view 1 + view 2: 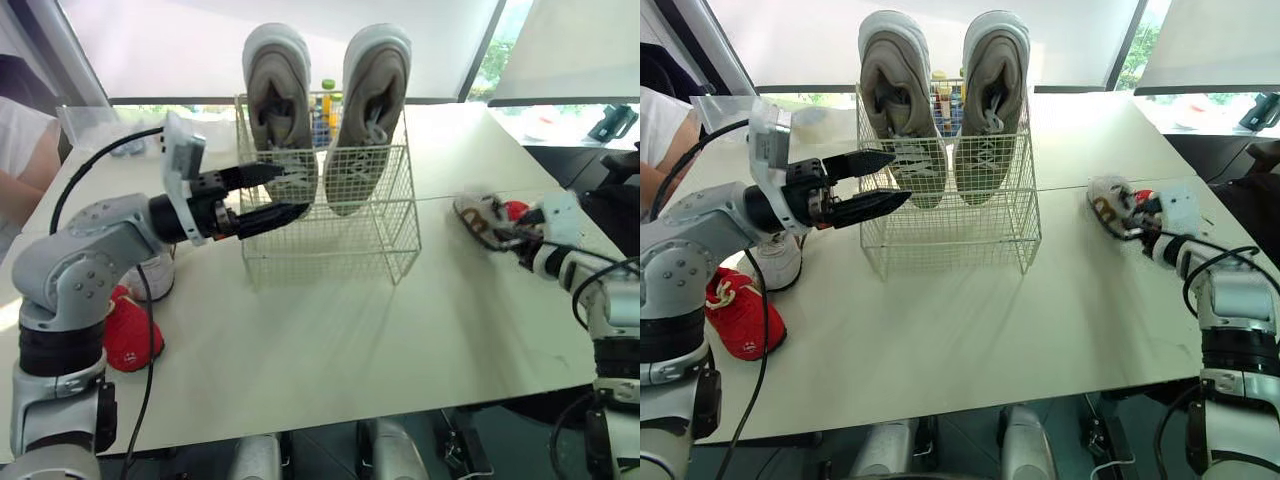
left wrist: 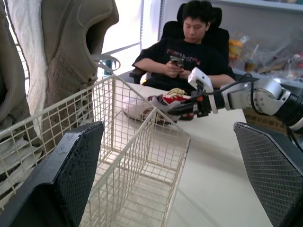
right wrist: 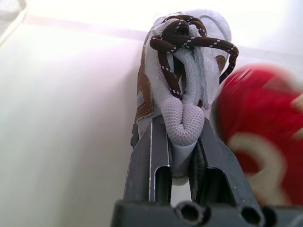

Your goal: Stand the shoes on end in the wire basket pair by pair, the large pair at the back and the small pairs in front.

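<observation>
The right pincer [image 3: 182, 137] is clamped narrow on the padded rim of the small grey shoe with brown laces [image 3: 184, 71]. This shoe is moving with the pincer over the white desk [image 1: 970, 330] at the right, just beside a red shoe [image 3: 258, 123]. Its long axis runs straight out from the pincer, toward the far left. The white wire basket [image 1: 950, 235] stands well apart to the left. The large grey pair of shoes [image 1: 988, 100] stands on end at its far side; the near row is free. The left pincer [image 1: 895, 178] hovers wide at the basket's left wall, holding nothing. Judgement: the right arm must carry the shoe leftward and upend it.
</observation>
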Available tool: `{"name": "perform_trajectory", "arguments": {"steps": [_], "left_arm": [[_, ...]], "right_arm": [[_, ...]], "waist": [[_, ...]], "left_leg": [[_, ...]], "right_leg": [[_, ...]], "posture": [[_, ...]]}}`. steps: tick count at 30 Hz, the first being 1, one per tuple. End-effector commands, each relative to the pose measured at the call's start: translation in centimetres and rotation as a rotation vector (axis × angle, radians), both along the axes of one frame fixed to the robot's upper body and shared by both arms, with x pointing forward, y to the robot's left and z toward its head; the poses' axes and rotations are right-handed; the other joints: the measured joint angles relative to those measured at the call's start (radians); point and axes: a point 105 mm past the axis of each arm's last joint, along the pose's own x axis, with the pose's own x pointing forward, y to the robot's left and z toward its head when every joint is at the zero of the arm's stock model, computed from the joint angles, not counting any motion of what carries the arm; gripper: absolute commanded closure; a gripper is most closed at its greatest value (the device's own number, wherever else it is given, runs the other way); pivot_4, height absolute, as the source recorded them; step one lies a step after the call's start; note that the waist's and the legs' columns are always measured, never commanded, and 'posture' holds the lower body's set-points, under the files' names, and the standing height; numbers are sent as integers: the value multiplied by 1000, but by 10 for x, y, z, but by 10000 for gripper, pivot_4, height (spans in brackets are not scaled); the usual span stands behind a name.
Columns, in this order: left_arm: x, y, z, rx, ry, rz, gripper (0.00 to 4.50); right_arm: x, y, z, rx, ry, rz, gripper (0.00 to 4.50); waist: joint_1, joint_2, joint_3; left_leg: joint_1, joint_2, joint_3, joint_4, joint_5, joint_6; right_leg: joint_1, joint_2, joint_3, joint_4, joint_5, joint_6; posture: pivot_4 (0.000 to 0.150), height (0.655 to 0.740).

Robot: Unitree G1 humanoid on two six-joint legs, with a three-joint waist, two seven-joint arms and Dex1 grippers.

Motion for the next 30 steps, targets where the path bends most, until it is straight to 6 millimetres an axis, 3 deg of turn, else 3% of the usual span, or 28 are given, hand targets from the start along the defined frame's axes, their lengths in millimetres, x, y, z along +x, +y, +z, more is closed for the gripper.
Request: {"name": "perform_trajectory", "arguments": {"steps": [1,4,9,11,13,16,19,25,30], "left_arm": [[3,7,23,-69,-36,12,0],[7,10,31,-107,-9,-7,0],[13,15,47,-160,36,-59,0],[17,18,52,-171,45,-68,0],[19,19,56,-172,54,-80,0],[19,18,61,-165,63,-115,0],[17,20,71,-180,71,-155,0],[17,20,77,-177,76,-185,0],[15,17,74,-144,84,-202,0]], "right_arm": [[-12,5,122,-76,-402,4,44950],[-28,32,180,-152,-606,117,44950],[-67,101,220,-401,-767,499,44950],[-81,125,225,-532,-819,614,44950],[-91,146,221,-682,-840,716,44950],[-99,169,213,-766,-848,830,44950],[-103,188,195,-924,-834,960,44950],[-101,198,177,-1057,-817,1091,44950],[-103,208,179,-1071,-847,1148,44950]], "waist": [[-6,1,1],[-10,0,1],[-12,-1,1],[-12,-1,2],[-12,-1,2],[-11,-1,2],[-11,-2,2],[-11,-2,2],[-13,-2,2]], "left_leg": [[-1,0,0,0,1,1],[-6,0,-1,-2,2,2],[-6,0,0,-3,2,2],[-6,0,0,-2,2,2],[-6,0,0,-2,2,2],[-6,0,0,-2,2,2],[-6,0,0,-1,2,2],[-6,0,0,-1,2,2],[-6,0,0,-1,2,2]], "right_leg": [[-1,0,0,1,0,0],[-7,1,0,1,1,-2],[-7,1,0,1,0,0],[-7,1,0,1,0,0],[-6,1,0,1,0,0],[-6,1,0,1,0,0],[-6,1,0,1,0,0],[-6,1,0,1,0,0],[-6,1,0,3,1,0]], "posture": [[1500,7400],[1500,7400],[1500,7400],[1500,7400],[1500,7400],[1500,7400],[1500,7400],[1500,7400],[1500,7400]]}}
